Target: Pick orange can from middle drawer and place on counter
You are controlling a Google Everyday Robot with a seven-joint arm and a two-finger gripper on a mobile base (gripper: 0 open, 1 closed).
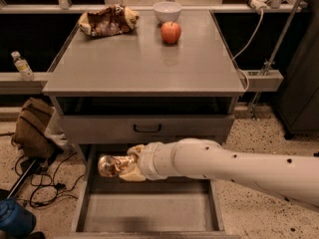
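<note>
At the far left of your view, a small water bottle (22, 66) stood on a ledge, with a brown bag (32, 128) slumped on the floor below it.

Moving right, you had the orange can (109, 164) held over the left rear part of the open middle drawer (149, 212). It appeared to be off the bare drawer floor, just below the closed drawer front (99, 129) with its black handle. Your gripper (125, 164) was clamped around the can's right end, one finger above it and one below, and the white arm (239, 166) stretched away to the right edge.

Up on the counter (139, 63), the snack bag (107, 20) lay at the back left. The white bowl (167, 10) and red apple (171, 32) sat near the back centre, leaving the front half bare.

By my reading, the grasp was done and you were roughly halfway. You had yet to raise the can past the counter's front edge, set it on that bare stretch, and let go.
</note>
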